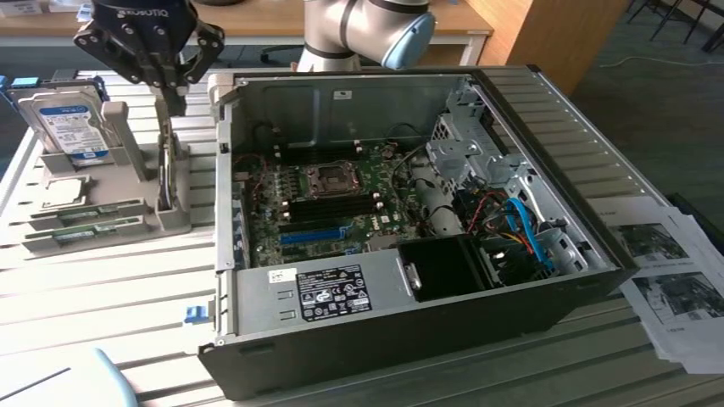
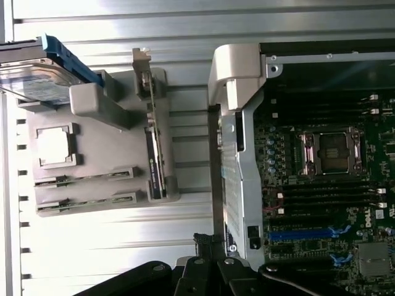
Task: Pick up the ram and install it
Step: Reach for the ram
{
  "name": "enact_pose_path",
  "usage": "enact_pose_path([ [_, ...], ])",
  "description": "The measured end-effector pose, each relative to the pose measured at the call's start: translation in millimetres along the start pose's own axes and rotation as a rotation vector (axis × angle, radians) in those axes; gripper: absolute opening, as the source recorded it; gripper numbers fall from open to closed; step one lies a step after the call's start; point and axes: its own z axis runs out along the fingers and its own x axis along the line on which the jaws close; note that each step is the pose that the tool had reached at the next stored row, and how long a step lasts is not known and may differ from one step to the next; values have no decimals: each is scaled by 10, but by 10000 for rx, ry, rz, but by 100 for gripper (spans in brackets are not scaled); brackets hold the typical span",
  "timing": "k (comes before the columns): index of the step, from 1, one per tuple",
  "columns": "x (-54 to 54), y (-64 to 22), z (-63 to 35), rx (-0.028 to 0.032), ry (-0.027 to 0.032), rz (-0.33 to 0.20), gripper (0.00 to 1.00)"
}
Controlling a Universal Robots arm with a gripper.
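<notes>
**Exterior view: shut claw hangs high by the expansion card, pick not yet made**

Exterior view puts the claw (image 1: 169, 95) at the upper left of the frame, pointing down, its fingers pressed together and pinching nothing. It touches nothing. In the frame its tips sit by the top of the upright expansion card. The ram stands on its long edge in the grey holder (image 1: 85, 248) on the table (image 1: 114, 297), along the holder's front side.

In the wrist view the ram (image 2: 153, 142) is a thin green strip caught by a post at each end. The claw (image 2: 213, 250) shows there against the edge of the case. I cannot tell how far it stands from the stick.

By my reading the work is at its first step, the approach to the pick. The dark slots beside the socket on the board (image 1: 328, 199) look empty. Taking the stick calls for the claw to spread, set its fingers across the thin board and come down square on the top edge. A skewed grip could twist the stick against the posts.

A drive (image 1: 68, 123) stands at the holder's far left, well apart from the ram.
</notes>
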Motion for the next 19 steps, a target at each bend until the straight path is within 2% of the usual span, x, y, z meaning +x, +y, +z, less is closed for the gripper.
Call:
enact_pose_path([
  [19,410,-31,4,6,67,2,9],
])
